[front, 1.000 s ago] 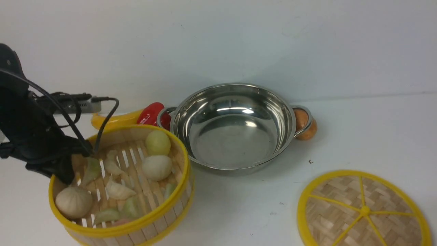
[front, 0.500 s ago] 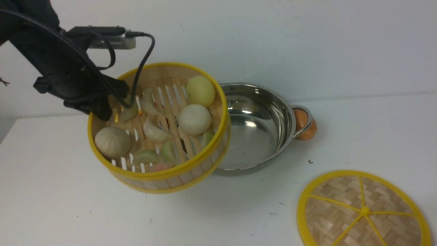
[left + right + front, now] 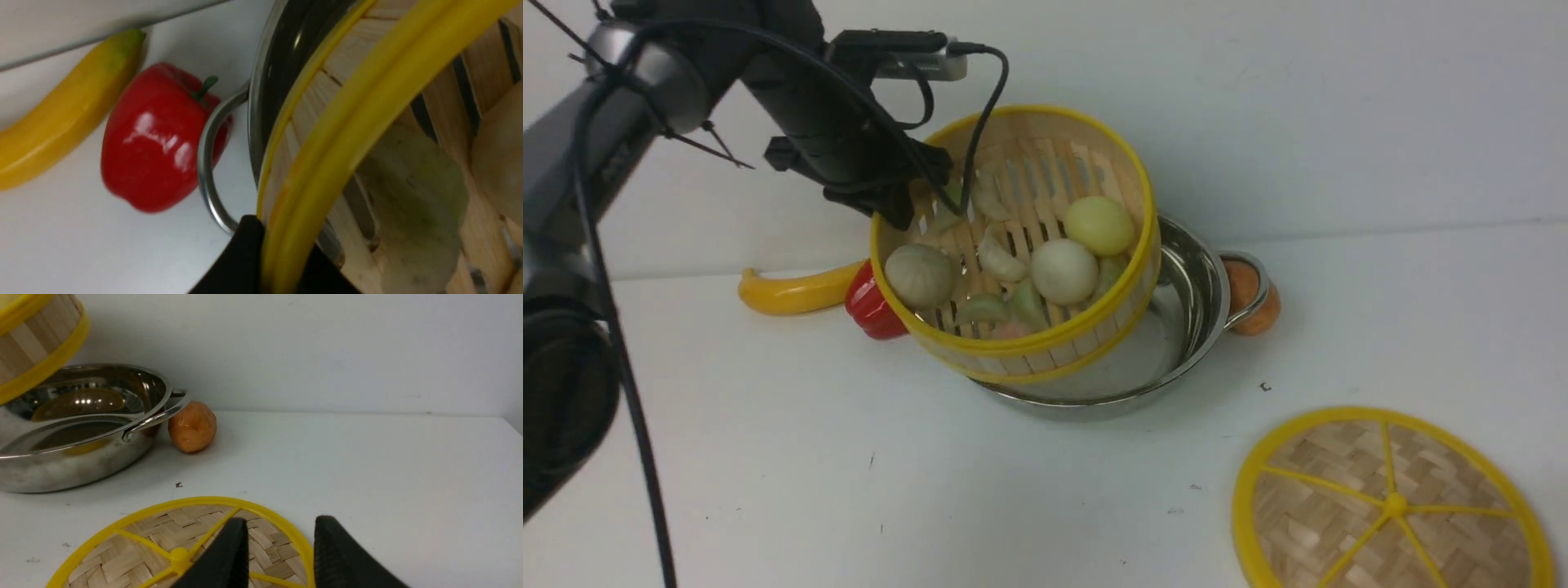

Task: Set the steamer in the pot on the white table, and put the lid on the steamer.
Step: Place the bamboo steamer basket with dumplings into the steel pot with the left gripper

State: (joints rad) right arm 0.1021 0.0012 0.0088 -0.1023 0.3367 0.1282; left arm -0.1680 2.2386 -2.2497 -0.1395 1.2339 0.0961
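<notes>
I am gripping the steamer (image 3: 1033,361) with my left gripper (image 3: 905,204), jaws pinched shut on its yellow top rim - one finger inside the basket, one outside. I am holding it in the air over the left part of the pot (image 3: 1196,306), tipped so its open mouth is facing the front camera. In the right wrist view its bottom yellow band is hanging clear above the pot's rim.

The basket is showing pale bamboo slats between two yellow hoops, and a slatted floor with dark gaps. Inside it, round buns and folded dumplings, cream and faint green, are lying on the slatted floor.

The pot is sitting on the white table (image 3: 768,457) - shiny, shallow, a loop handle at each end. A red toy fruit (image 3: 870,309) and a banana (image 3: 792,291) are lying by its left handle, an orange ball (image 3: 1255,304) by its right.

My right gripper (image 3: 281,523) is hovering with jaws apart and nothing between them, well above the table and short of the lid (image 3: 1390,502), which is lying flat on the table, well apart from the pot.
</notes>
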